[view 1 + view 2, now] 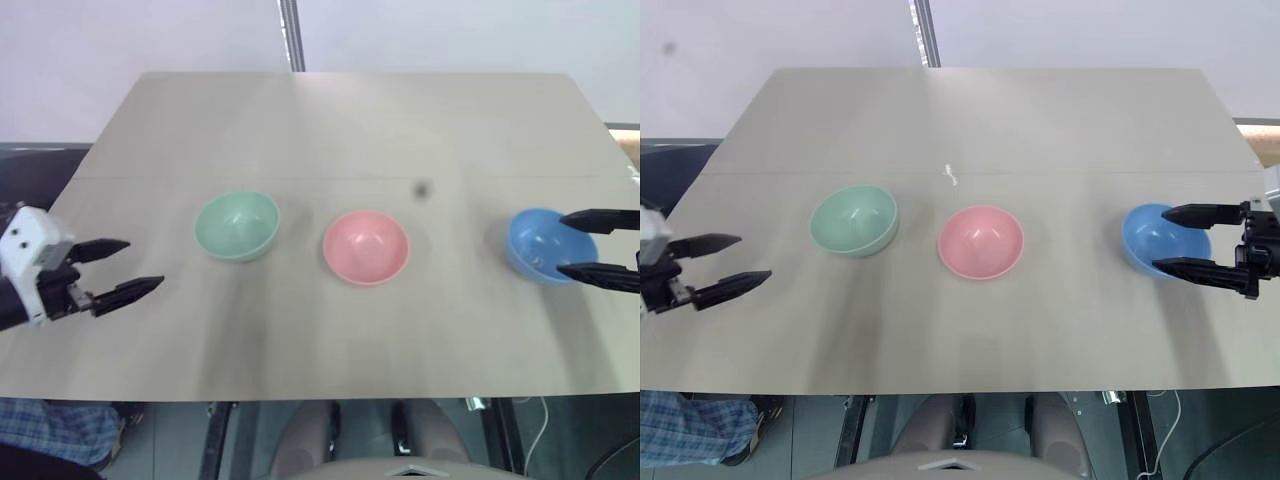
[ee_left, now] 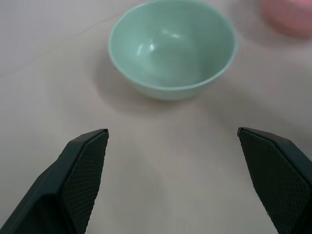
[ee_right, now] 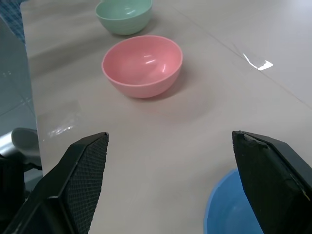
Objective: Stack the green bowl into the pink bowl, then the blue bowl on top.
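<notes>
Three small bowls stand apart in a row on the table (image 1: pixel 330 120): the green bowl (image 1: pixel 237 225) on the left, the pink bowl (image 1: pixel 366 246) in the middle, the blue bowl (image 1: pixel 540 243) on the right. My left gripper (image 1: pixel 128 267) hovers open over the table's left side, short of the green bowl (image 2: pixel 171 48), with nothing between its fingers. Open too, my right gripper (image 1: pixel 1175 239) has its fingertips spread over the blue bowl's (image 3: pixel 234 209) right half, without gripping it. The pink bowl (image 3: pixel 142 65) lies ahead of it.
A metal post (image 1: pixel 291 35) rises behind the table's far edge. A thin seam (image 1: pixel 330 179) crosses the tabletop behind the bowls. The table's front edge (image 1: pixel 300 397) is nearer to me than the grippers.
</notes>
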Controlling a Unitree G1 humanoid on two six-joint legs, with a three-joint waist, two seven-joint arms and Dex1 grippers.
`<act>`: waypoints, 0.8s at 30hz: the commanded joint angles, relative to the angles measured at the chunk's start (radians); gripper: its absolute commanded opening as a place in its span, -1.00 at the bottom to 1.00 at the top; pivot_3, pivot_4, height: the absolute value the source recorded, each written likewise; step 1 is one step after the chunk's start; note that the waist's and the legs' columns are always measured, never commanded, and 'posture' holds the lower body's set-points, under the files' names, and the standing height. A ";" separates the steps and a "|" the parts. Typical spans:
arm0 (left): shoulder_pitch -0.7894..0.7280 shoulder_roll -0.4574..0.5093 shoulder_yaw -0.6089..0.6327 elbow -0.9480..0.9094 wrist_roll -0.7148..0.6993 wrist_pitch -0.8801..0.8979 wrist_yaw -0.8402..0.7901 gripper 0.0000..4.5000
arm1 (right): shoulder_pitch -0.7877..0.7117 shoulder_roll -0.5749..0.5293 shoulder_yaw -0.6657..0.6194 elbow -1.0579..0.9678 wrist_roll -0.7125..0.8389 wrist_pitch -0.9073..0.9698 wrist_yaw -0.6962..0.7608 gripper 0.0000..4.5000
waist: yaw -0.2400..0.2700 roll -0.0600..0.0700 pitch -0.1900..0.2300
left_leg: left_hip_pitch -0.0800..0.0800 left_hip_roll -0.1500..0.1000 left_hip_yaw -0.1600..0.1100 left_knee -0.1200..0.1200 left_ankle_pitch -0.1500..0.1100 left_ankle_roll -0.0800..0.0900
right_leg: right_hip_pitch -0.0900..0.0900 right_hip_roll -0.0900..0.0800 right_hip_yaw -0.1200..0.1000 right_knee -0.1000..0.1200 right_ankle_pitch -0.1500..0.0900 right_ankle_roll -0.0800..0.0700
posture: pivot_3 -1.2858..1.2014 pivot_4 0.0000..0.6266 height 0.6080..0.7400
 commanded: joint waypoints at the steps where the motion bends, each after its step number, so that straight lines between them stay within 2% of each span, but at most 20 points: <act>1: -0.080 0.021 -0.108 0.031 0.087 -0.150 -0.024 1.00 | -0.021 -0.003 -0.018 -0.020 0.034 -0.019 -0.017 0.95 | -0.001 0.000 0.000 | 0.000 0.000 0.000 0.000 0.000 0.000 | 0.000 0.000 0.000 0.000 0.000 0.000 | 0.03 -0.52 1.00; 9: -0.312 -0.004 -0.384 0.201 0.227 -0.338 -0.082 1.00 | 0.009 0.027 -0.087 -0.078 0.108 -0.049 -0.023 0.95 | -0.001 0.000 0.000 | -0.002 0.000 0.001 0.000 0.000 0.000 | -0.002 0.001 0.001 0.000 0.000 0.000 | 0.03 -0.52 1.00; 16: -0.450 -0.043 -0.521 0.301 0.312 -0.439 -0.109 1.00 | 0.060 0.038 -0.138 -0.132 0.136 -0.055 -0.057 0.95 | -0.001 0.000 0.000 | -0.002 0.000 0.002 0.002 0.000 0.001 | -0.002 0.002 0.001 0.001 0.000 0.000 | 0.03 -0.52 1.00; 24: -0.540 -0.070 -0.609 0.353 0.356 -0.522 -0.162 1.00 | 0.094 0.041 -0.141 -0.147 0.143 -0.071 -0.064 0.95 | -0.002 -0.001 0.000 | -0.002 0.000 0.003 0.004 0.000 0.001 | -0.002 0.003 0.002 0.003 0.000 0.001 | 0.03 -0.52 1.00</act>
